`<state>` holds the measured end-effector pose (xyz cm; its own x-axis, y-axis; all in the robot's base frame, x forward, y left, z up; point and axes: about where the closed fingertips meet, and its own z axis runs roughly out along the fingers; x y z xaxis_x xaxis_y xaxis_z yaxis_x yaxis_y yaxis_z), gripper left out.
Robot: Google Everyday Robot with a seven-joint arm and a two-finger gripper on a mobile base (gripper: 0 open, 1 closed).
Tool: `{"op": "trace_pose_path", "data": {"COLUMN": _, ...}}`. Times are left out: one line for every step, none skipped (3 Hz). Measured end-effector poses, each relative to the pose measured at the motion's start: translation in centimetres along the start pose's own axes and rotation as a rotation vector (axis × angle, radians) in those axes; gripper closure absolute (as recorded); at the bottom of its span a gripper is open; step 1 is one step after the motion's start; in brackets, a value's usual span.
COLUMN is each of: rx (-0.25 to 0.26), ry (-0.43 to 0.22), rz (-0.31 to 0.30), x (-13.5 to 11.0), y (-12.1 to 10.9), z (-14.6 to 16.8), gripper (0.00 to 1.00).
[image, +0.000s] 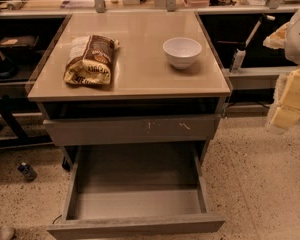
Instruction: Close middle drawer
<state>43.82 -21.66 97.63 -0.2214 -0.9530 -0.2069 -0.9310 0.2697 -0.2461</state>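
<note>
The middle drawer (pixel 135 225) is a wide, shallow grey wood-grain drawer, pulled far out of the cabinet toward the camera. Its front panel is plain and lies at the bottom of the view. Its inside looks empty. Above it is another grey drawer front with small white scratch marks (pixel 132 129), standing slightly out from under the countertop. My gripper (pixel 290 101) is at the far right edge, pale yellow, beside the cabinet higher than the countertop. It is apart from both drawers and holds nothing that I can see.
On the beige countertop (pixel 140 81) lie a brown snack bag (pixel 90 59) at the left and a white bowl (pixel 182 51) at the right. A small bottle (pixel 27 171) lies on the speckled floor at the left. Dark shelving and a white bottle (pixel 238 59) stand behind.
</note>
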Motion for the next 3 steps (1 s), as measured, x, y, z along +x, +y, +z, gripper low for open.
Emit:
{"op": "trace_pose_path", "data": {"rx": 0.000, "ry": 0.000, "rz": 0.000, "x": 0.00, "y": 0.00, "z": 0.00, "gripper": 0.00}}
{"op": "trace_pose_path", "data": {"rx": 0.000, "ry": 0.000, "rz": 0.000, "x": 0.00, "y": 0.00, "z": 0.00, "gripper": 0.19}}
{"op": "trace_pose_path", "data": {"rx": 0.000, "ry": 0.000, "rz": 0.000, "x": 0.00, "y": 0.00, "z": 0.00, "gripper": 0.42}}
